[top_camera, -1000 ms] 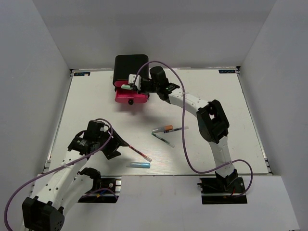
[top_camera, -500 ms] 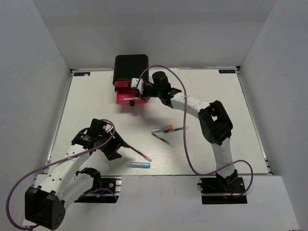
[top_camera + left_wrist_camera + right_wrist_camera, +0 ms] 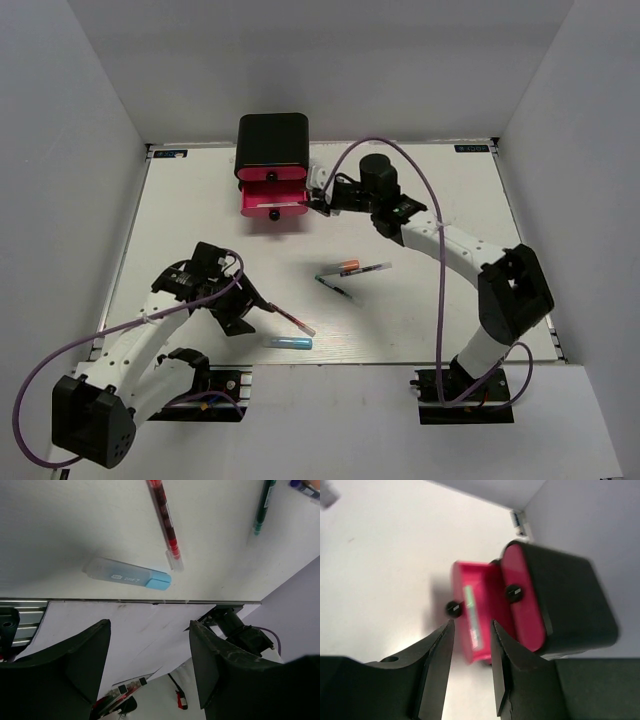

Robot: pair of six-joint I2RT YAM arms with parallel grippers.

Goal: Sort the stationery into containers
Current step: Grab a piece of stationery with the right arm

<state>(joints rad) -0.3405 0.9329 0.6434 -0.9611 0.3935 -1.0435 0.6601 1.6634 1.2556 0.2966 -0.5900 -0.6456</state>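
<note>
The black cabinet [image 3: 272, 138] stands at the back with one pink-red drawer [image 3: 272, 206] pulled open. In the right wrist view a green marker [image 3: 471, 613] lies inside that open drawer [image 3: 485, 645]. My right gripper [image 3: 319, 198] is open and empty, just right of the drawer; it also shows in the right wrist view [image 3: 472, 626]. My left gripper [image 3: 243, 312] is open and empty beside the thin red pen [image 3: 291, 319]. A light blue marker [image 3: 288, 343] lies near the front edge. An orange-tipped pen [image 3: 352, 267] and a green pen [image 3: 335, 288] lie mid-table. No eraser shows.
The left wrist view shows the light blue marker [image 3: 127, 575], the red pen [image 3: 165, 522] and the green pen [image 3: 263, 505] above the open jaws, with the table's front edge [image 3: 150, 601] just below the marker. White walls enclose the table.
My right gripper carried a green marker to the open drawer, let it go there and drew back to the right. My left gripper shifted slightly toward the red pen.
</note>
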